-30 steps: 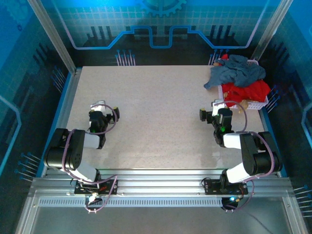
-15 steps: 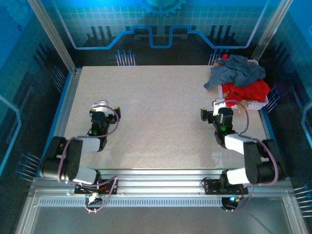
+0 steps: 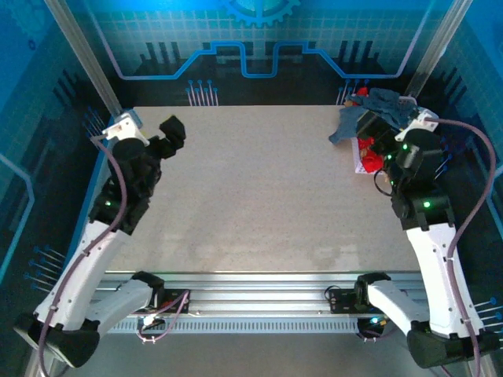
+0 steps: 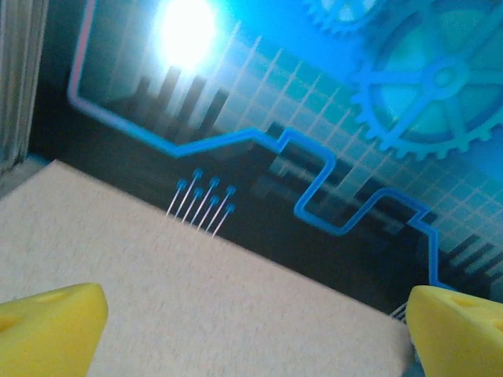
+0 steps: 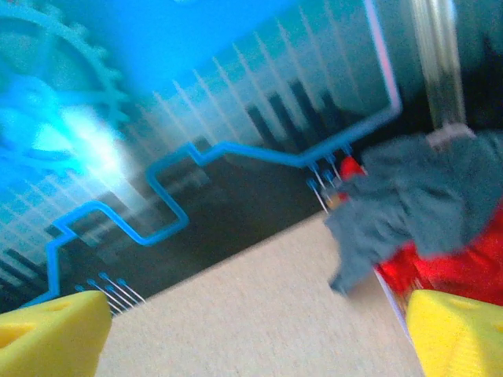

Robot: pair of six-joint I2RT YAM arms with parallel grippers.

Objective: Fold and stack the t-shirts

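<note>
The slate-blue t-shirt (image 3: pixel 387 100) lies crumpled on top of the red t-shirt (image 3: pixel 368 162) in a basket at the table's far right corner. My right gripper (image 3: pixel 372 126) hangs open just left of that pile, above the table. In the right wrist view the blue shirt (image 5: pixel 428 196) and the red shirt (image 5: pixel 460 267) sit ahead to the right, and nothing lies between the yellow fingertips (image 5: pixel 51 334). My left gripper (image 3: pixel 171 129) is raised over the far left of the table, open and empty. Its yellow fingertips (image 4: pixel 47 330) stand wide apart.
A white basket (image 3: pixel 357 163) holds the shirts, its rim (image 5: pixel 393 297) partly covered by cloth. The speckled beige table (image 3: pixel 259 188) stretches between the arms. A blue patterned back wall and metal frame posts (image 3: pixel 82 59) bound the workspace.
Both arms have risen from a low folded pose near the table's front. The left gripper rose and moved slightly toward the back; the right one swung up toward the shirts.
</note>
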